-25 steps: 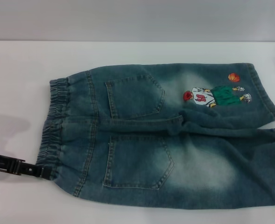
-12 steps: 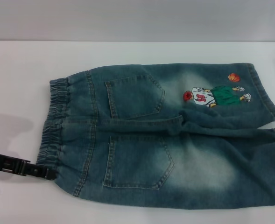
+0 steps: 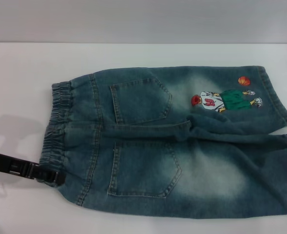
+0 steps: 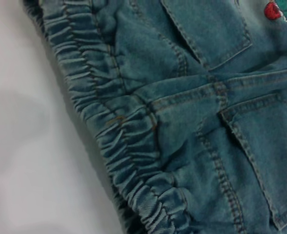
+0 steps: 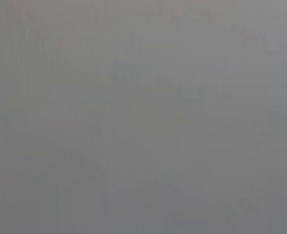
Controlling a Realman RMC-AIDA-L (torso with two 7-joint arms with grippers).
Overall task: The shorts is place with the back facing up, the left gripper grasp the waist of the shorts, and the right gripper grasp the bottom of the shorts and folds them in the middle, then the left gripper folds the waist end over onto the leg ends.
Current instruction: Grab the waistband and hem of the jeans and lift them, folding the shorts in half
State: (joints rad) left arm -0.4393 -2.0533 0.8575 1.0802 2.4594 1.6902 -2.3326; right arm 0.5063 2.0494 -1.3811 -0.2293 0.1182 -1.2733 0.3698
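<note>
Blue denim shorts [image 3: 172, 146] lie flat on the white table [image 3: 16, 78], back pockets up. The elastic waist [image 3: 58, 122] is at the left and the leg ends [image 3: 279, 126] at the right. My left gripper [image 3: 53, 176] comes in low from the left, and its black tip is at the near corner of the waist. The left wrist view looks close onto the gathered waist [image 4: 109, 131] and the pocket seams [image 4: 231, 122]. The right gripper is out of view, and its wrist view shows only plain grey.
A stitched cartoon figure with a basketball [image 3: 226, 100] marks the far leg. Bare white table surrounds the shorts to the left and behind. The near leg runs off toward the right edge of the head view.
The left gripper has slid to the right and slightly farther back, from the waist's corner to further over it. The shorts have not moved.
</note>
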